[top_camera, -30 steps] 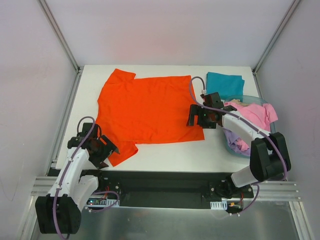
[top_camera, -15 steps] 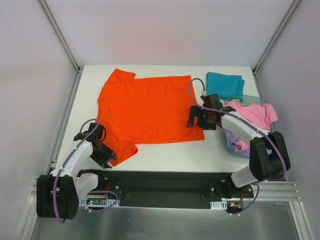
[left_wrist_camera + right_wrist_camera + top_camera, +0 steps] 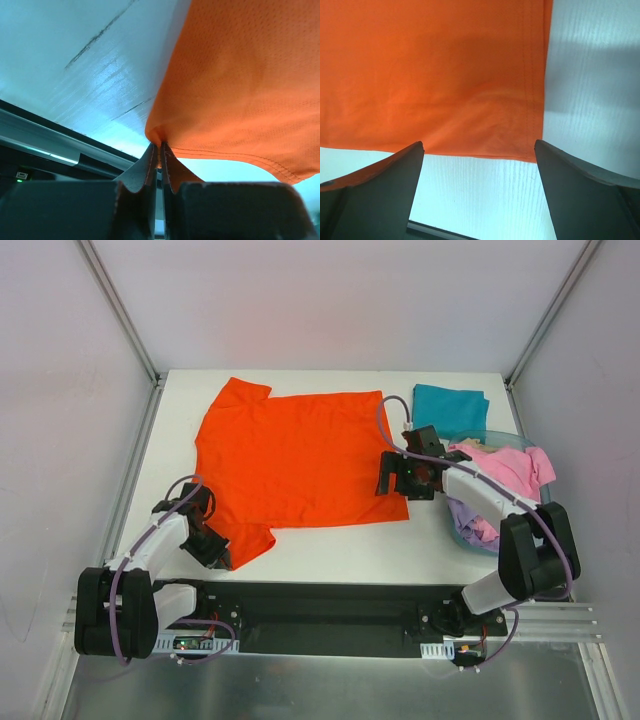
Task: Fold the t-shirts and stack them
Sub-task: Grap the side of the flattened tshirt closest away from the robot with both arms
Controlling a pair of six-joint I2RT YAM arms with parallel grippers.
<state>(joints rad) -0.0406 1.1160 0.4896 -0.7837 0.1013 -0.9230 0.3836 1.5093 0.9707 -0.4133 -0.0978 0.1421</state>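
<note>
An orange-red t-shirt (image 3: 295,455) lies spread flat across the white table (image 3: 330,540). My left gripper (image 3: 215,550) is shut on the edge of its near sleeve; the left wrist view shows the orange-red t-shirt (image 3: 240,85) pinched between the fingertips (image 3: 161,150). My right gripper (image 3: 392,480) hovers open at the shirt's near right corner. In the right wrist view the orange-red t-shirt (image 3: 445,75) ends in a hem corner just ahead of the wide-apart fingers (image 3: 400,170). A folded teal t-shirt (image 3: 450,408) lies at the far right. Pink (image 3: 505,468) and pale lavender (image 3: 470,520) t-shirts are heaped in a tub.
The translucent blue plastic tub (image 3: 505,439) sits at the table's right edge, beside the right arm. Metal frame posts and white walls enclose the table. A black rail (image 3: 330,605) runs along the near edge by the arm bases.
The left gripper moved in onto the near sleeve and closed on its edge. The right gripper stayed open at the hem corner.
</note>
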